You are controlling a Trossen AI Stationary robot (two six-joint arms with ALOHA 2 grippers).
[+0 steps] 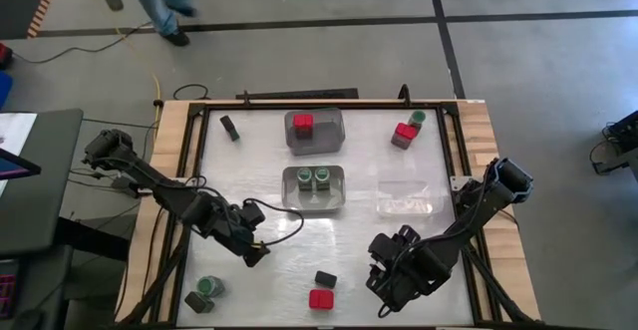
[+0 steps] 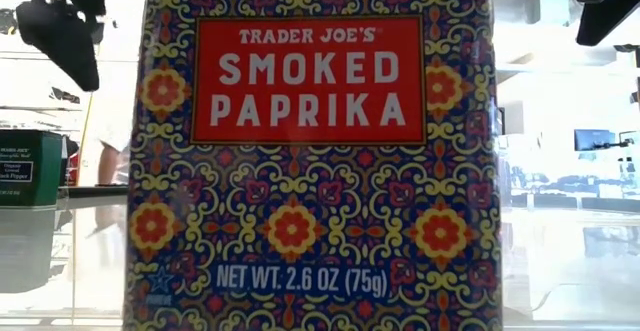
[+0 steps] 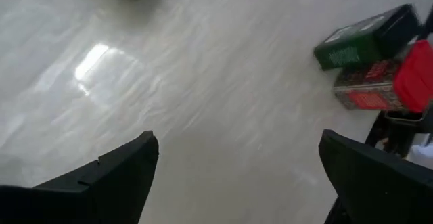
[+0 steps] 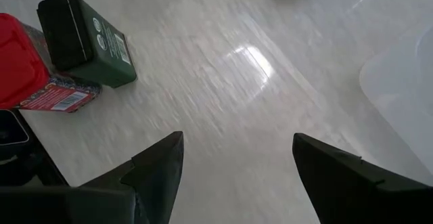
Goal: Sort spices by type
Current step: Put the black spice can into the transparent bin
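We saw the left claw low over the bench, fingers wide apart, nothing between them, bare white surface under it in its wrist view. The right claw hung over the near right part of the bench, fingers apart too, holding nothing.

Between the two claws, near the front edge, stood a red-topped tin with a dark tin just behind it; both wrist views caught that pair, the dark one showing green sides beside the red-capped one. To the left claw's outer side, near the front left corner, sat a green-lidded jar touching or just beside another dark tin.

Ahead of the left claw, mid-bench, a clear bin held two green-lidded jars. Farther back a second bin held one red-topped tin. Ahead of the right claw lay a third clear bin; we couldn't tell its contents. At the far right, a red-topped tin stood just beside a green-lidded jar. A lone dark tin lay at the far left.

The low view was filled by a smoked paprika tin.
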